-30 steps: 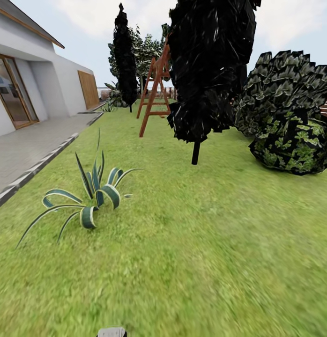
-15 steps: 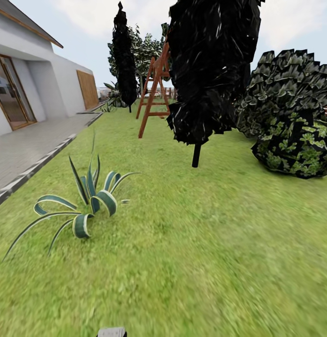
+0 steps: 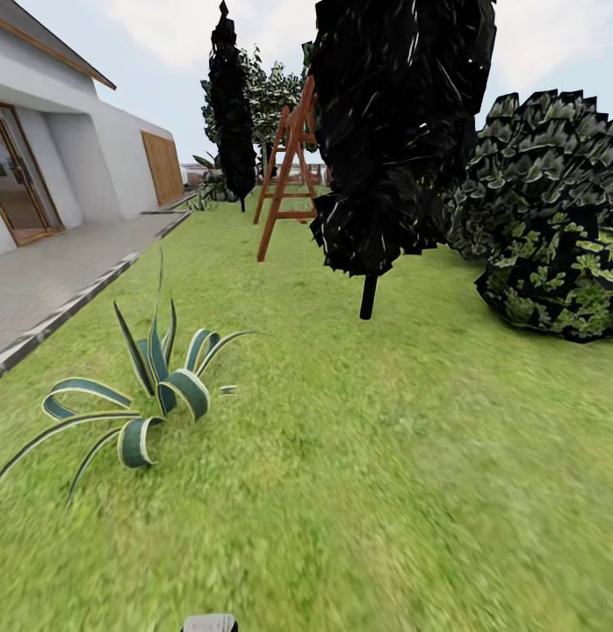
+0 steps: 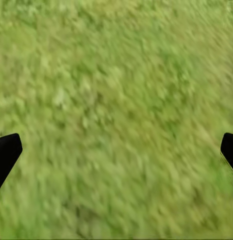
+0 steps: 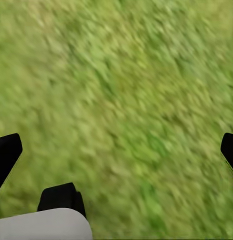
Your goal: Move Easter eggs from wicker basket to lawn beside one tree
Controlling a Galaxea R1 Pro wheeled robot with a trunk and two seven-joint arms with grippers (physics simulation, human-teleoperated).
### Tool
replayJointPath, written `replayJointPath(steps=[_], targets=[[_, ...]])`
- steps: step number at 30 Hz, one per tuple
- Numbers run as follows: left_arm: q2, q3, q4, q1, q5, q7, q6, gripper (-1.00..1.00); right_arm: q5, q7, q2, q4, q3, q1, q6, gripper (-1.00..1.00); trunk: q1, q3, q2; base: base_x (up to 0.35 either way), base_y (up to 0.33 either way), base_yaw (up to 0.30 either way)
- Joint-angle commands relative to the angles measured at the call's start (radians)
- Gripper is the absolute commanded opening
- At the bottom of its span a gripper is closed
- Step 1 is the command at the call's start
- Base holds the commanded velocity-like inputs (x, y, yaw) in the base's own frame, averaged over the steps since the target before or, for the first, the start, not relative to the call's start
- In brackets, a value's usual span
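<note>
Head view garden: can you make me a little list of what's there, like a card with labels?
place: garden lawn
left side: grey paved patio and white house
near plant: striped spiky plant on the grass
middle: dark-leaved thin-trunked tree
behind it: wooden A-frame
right side: leafy bushes
left gripper: open, over grass
right gripper: open, over grass

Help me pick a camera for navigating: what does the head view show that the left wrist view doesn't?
Head view: a striped-leaf plant, a dark thin-trunked tree, a wooden ladder frame, bushes, a paved patio and the house. Left wrist view: the open left end effector, its fingertips spread wide. Both: the lawn.
</note>
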Motion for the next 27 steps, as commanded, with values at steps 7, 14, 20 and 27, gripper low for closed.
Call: replayJointPath(steps=[7,14,20,27], targets=[[0.000,0.000,0.000,0.000,0.001,0.001,-0.003,1.00,0.000,0.000,0.000,0.001,-0.002,-0.001,-0.003,1.00,0.000,-0.001,0.000,0.296,-0.132,0.000],[0.000,0.001,0.000,0.000,0.001,0.001,-0.003,1.00,0.000,-0.001,0.000,0.001,-0.002,-0.001,-0.003,1.00,0.000,-0.001,0.000,0.291,-0.140,0.039],[0.000,0.001,0.000,0.000,0.001,0.001,-0.003,1.00,0.000,0.000,0.000,0.000,-0.002,-0.001,-0.003,1.00,0.000,-0.001,0.000,0.291,-0.140,0.173],[0.000,0.000,0.001,0.000,0.001,0.001,-0.003,1.00,0.000,-0.001,0.000,0.000,-0.002,-0.001,-0.003,1.00,0.000,-0.001,0.000,0.291,-0.140,0.018]])
